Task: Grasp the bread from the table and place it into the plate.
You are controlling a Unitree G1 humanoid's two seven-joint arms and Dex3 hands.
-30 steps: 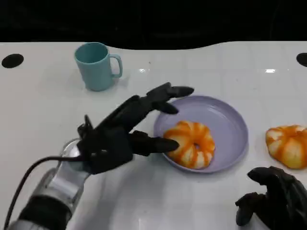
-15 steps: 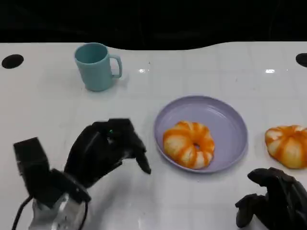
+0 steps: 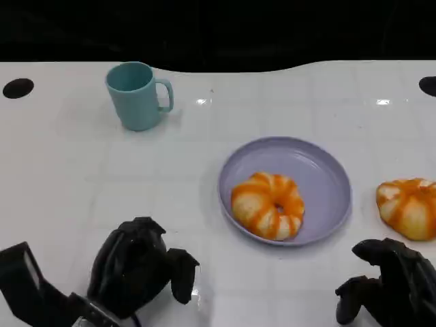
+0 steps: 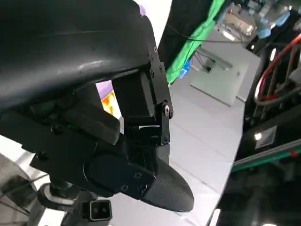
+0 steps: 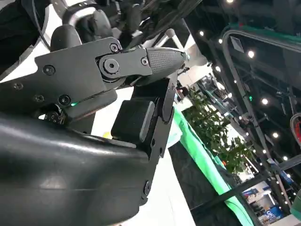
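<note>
One bread [image 3: 267, 205] lies in the lilac plate [image 3: 325, 172] near the middle of the white surface [image 3: 68, 177] — a second bread [image 3: 409, 207] sits on the surface just right of the plate. Both hands rest low at the near edge, the left hand [image 3: 136, 268] and right hand [image 3: 388, 286] with fingers curled in, holding nothing. A teal mug [image 3: 136, 94] stands far left.

A white table [image 3: 82, 177] carries a teal mug [image 3: 136, 94] near its far left, a lavender plate [image 3: 320, 178] toward the middle-right, and a loose orange-striped bread [image 3: 407, 206] at the right edge.
</note>
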